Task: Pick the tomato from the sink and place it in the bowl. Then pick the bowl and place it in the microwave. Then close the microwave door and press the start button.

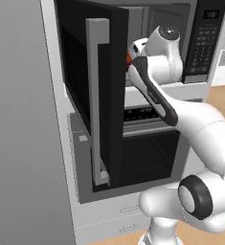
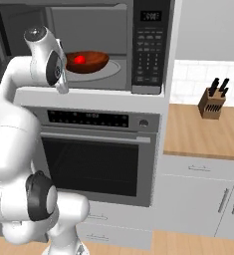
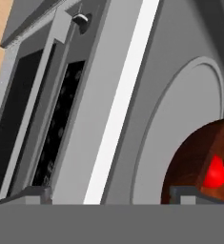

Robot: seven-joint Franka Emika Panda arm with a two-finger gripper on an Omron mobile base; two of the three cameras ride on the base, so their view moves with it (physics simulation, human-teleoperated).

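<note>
The reddish-brown bowl (image 2: 91,61) sits on the glass turntable (image 2: 114,70) inside the microwave (image 2: 149,47), and the red tomato (image 2: 79,59) lies in it. Seen from the hand, the bowl (image 3: 192,159) and tomato (image 3: 214,171) are at the lower right. My gripper (image 3: 111,196) is open, its fingertips (image 3: 35,193) far apart with nothing between them. It hangs at the left front of the cavity (image 2: 61,84), just left of the bowl. The black microwave door (image 1: 109,95) stands swung open, its pale bar handle (image 1: 95,95) facing outward. The sink is out of view.
A wall oven (image 2: 93,159) with a dark glass door sits right below the microwave. To the right, a wooden counter (image 2: 203,132) carries a knife block (image 2: 211,102). A tall grey panel (image 1: 23,119) stands left of the open door.
</note>
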